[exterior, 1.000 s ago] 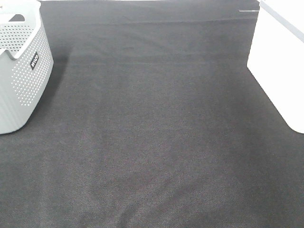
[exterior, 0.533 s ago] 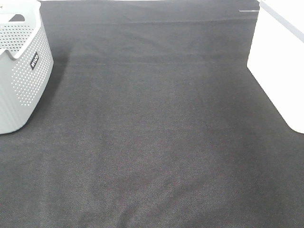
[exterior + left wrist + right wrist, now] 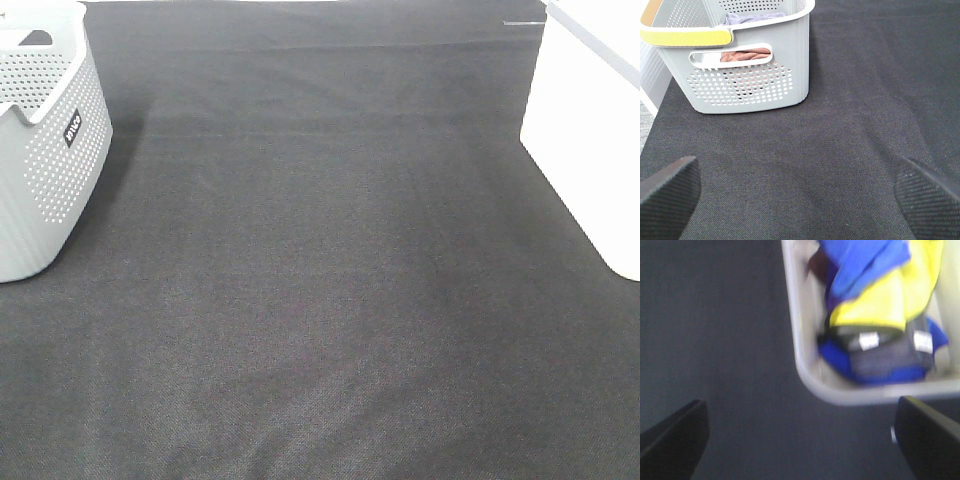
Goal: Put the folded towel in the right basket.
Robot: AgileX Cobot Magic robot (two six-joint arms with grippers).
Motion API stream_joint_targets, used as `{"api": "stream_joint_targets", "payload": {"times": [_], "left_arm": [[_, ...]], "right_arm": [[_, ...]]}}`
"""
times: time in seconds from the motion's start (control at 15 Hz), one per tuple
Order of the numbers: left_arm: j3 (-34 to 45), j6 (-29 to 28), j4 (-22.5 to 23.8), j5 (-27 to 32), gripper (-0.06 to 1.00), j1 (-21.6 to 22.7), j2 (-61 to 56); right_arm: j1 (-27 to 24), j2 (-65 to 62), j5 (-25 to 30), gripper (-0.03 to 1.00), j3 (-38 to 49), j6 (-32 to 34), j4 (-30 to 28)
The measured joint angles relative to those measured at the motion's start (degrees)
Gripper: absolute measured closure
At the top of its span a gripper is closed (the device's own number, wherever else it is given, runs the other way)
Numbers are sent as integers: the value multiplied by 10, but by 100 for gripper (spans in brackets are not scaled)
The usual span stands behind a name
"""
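The right basket point(image 3: 590, 150) is white and stands at the table's right edge. In the right wrist view its rim point(image 3: 805, 375) holds folded towels: a yellow one point(image 3: 885, 300), a blue one point(image 3: 860, 260) and a grey one with blue edging point(image 3: 880, 362). My right gripper point(image 3: 800, 437) is open and empty above the black cloth beside that basket. My left gripper point(image 3: 800, 195) is open and empty, facing the grey basket point(image 3: 747, 75). No towel lies on the table. Neither gripper shows in the exterior high view.
The grey perforated basket point(image 3: 45, 150) stands at the table's far left. It has a yellow handle point(image 3: 685, 36) and holds a brownish cloth point(image 3: 742, 55) and a grey cloth point(image 3: 752, 17). A black cloth point(image 3: 320, 280) covers the table.
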Motion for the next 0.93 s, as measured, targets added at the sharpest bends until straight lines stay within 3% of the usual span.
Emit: {"api": "stream_joint_targets", "payload": {"times": [0.2,0.67,0.93], "left_arm": [[0,0,0,0,-4,0,0],[0,0,0,0,-4,0,0],[0,1,0,0,-4,0,0]], "right_arm": [[0,-191,1,0,170,-27,1],[0,-407,1,0,223,-41,24],[25,-546,1,0,341,-45,41]]}}
